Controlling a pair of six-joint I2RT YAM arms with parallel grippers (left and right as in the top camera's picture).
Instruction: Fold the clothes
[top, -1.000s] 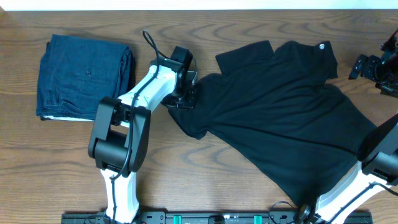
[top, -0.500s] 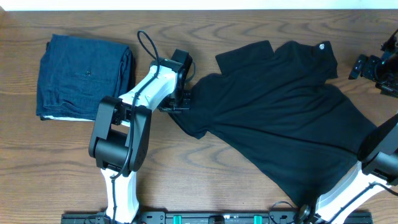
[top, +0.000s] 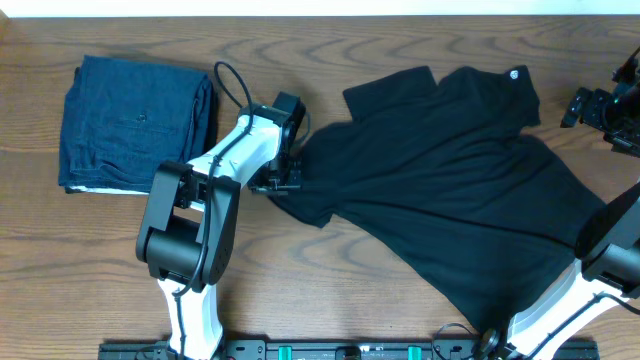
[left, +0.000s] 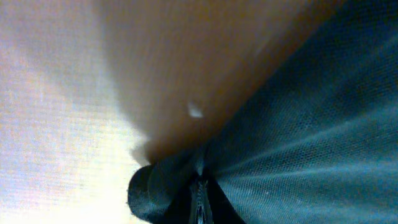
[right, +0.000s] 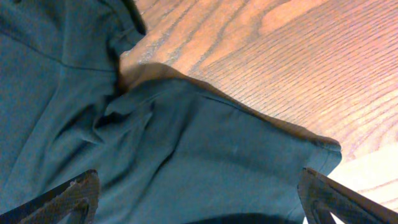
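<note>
**Sharp overhead, blurred left wrist**

Your overhead view is evenly lit and crisp. The table (top: 100, 250) shows clear grain with only faint shadows, though the black T-shirt (top: 450, 180) swallows fold detail. Your left wrist view is badly out of focus and washed out bright at left. Your right wrist view is clear, with pale glare on the wood at lower right.

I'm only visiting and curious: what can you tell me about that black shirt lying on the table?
The black T-shirt looks like soft, thin fabric with short sleeves. It lies unfolded and slanted across the wooden table, with a few creases. A small round white mark shows near its far edge. The left gripper pinches its left edge, bunching the cloth there.
</note>
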